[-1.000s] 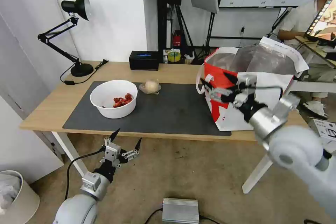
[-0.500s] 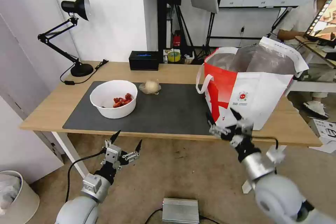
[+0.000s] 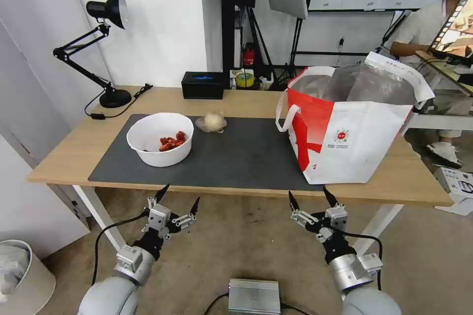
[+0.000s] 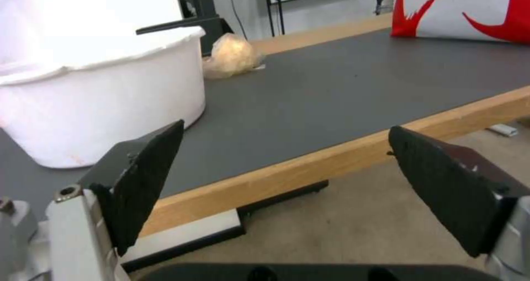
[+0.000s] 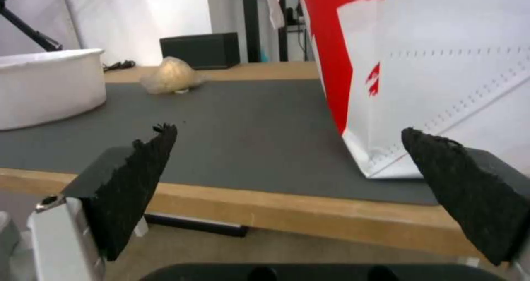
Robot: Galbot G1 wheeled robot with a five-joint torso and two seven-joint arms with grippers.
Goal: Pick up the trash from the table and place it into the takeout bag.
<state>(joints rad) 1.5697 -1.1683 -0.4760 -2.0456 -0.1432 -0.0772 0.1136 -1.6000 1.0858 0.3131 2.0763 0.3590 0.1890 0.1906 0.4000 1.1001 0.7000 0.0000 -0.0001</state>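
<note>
Two tools hang just above table height, in front of the table's front edge, both with their prongs spread wide and grasping nothing. The right tool (image 3: 313, 202) was up beside the takeout bag (image 3: 354, 142) a second ago; it has since dropped to sit just above table height, off the table edge, just in front of the bag's near corner. The left tool (image 3: 177, 196) has not moved and waits just above table height, off the table edge in front of the white bowl (image 3: 159, 138).

On the table's dark mat (image 3: 246, 152), the bowl with red scraps stands left of the bag, well apart from it. The beige ball in clear wrap (image 3: 212, 121) lies just beyond the bowl, toward the bag.

With the right arm lowered empty, one drop-off into the bag seems finished, and the bowl and the ball remain to be collected.
</note>
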